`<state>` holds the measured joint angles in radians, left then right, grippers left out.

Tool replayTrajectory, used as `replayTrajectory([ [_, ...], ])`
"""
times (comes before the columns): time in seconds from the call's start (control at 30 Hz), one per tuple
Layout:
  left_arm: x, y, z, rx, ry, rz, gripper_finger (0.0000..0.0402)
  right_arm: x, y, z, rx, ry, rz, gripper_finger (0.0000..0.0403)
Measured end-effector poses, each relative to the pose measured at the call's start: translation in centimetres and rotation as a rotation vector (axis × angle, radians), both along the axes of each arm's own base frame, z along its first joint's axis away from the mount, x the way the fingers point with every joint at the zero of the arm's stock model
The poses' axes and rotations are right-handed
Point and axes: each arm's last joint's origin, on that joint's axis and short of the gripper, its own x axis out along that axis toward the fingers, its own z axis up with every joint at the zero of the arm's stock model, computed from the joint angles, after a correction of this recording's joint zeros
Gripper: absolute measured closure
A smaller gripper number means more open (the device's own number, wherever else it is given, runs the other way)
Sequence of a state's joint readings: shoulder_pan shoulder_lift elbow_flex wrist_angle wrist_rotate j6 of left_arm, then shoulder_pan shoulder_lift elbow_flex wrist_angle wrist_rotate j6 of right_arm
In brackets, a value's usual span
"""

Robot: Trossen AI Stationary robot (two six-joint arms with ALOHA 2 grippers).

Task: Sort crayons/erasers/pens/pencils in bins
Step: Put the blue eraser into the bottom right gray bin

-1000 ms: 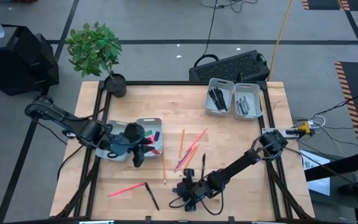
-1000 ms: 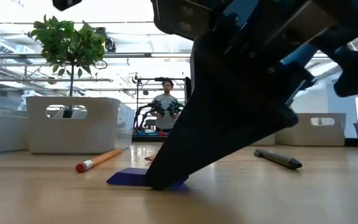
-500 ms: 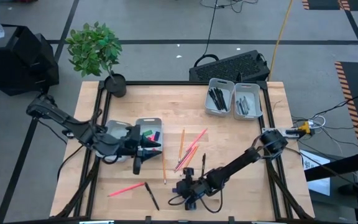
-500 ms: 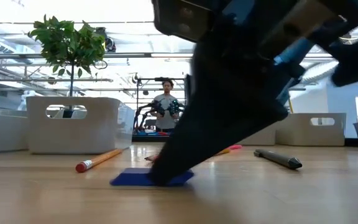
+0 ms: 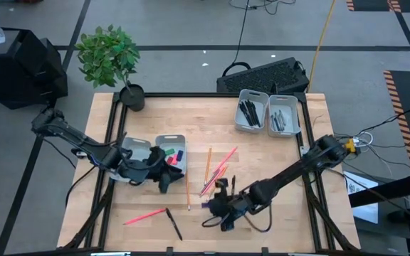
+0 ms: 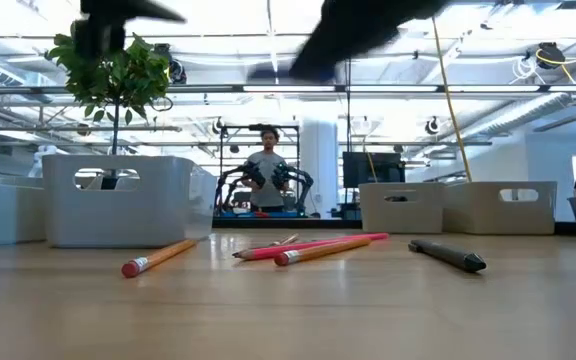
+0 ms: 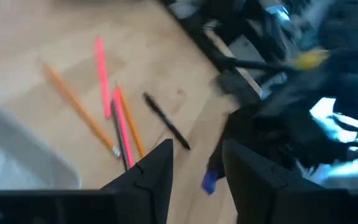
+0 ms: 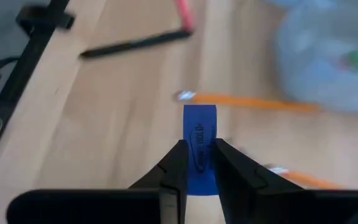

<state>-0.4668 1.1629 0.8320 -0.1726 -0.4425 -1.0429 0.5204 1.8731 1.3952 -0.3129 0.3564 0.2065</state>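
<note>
Pinching a blue eraser (image 8: 200,140) between its narrowed fingers, the right gripper (image 5: 221,207) hangs above the worktop (image 5: 276,153) near its front edge, beside the loose pencils (image 5: 216,173). The left gripper (image 5: 168,173), fingers parted, sits by the left-edge bins (image 5: 164,140).

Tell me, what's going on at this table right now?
Two robot arms are sorting stationery into bins. The right gripper is shut on a blue eraser and holds it above the table's near side. The left gripper is open beside the bin that holds the other erasers. Several pencils and a pen lie loose on the wood. The left far bin already holds dark pens.
</note>
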Motion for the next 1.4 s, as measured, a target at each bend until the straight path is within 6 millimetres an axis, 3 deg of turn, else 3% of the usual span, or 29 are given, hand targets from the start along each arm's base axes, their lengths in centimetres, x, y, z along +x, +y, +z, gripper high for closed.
replayTrajectory([
  [0.27, 0.3, 1.2, -2.7, -0.334, -0.011, 0.121, 0.0260, 0.1, -3.4, 3.9, -0.074, -0.089, -0.018, 0.0346],
  [0.5, 1.0, 2.5, -2.9, -0.523, -0.086, 0.165, 0.0260, 0.7, -5.0, 4.4, -0.113, -0.111, -0.017, 0.0346],
  [0.77, 1.4, 2.8, -3.3, -0.543, -0.067, 0.151, 0.0261, 2.1, -6.8, 5.3, -0.083, -0.212, -0.074, 0.0346],
  [1.0, 3.1, 2.2, -4.1, -0.535, -0.124, 0.112, 0.0261, 3.0, -8.9, 5.8, -0.076, -0.266, -0.120, 0.0346],
  [1.4, 4.0, 2.7, -4.4, -0.497, -0.159, 0.106, 0.0261, 2.8, -8.5, 5.6, -0.059, -0.236, -0.072, 0.0346],
])
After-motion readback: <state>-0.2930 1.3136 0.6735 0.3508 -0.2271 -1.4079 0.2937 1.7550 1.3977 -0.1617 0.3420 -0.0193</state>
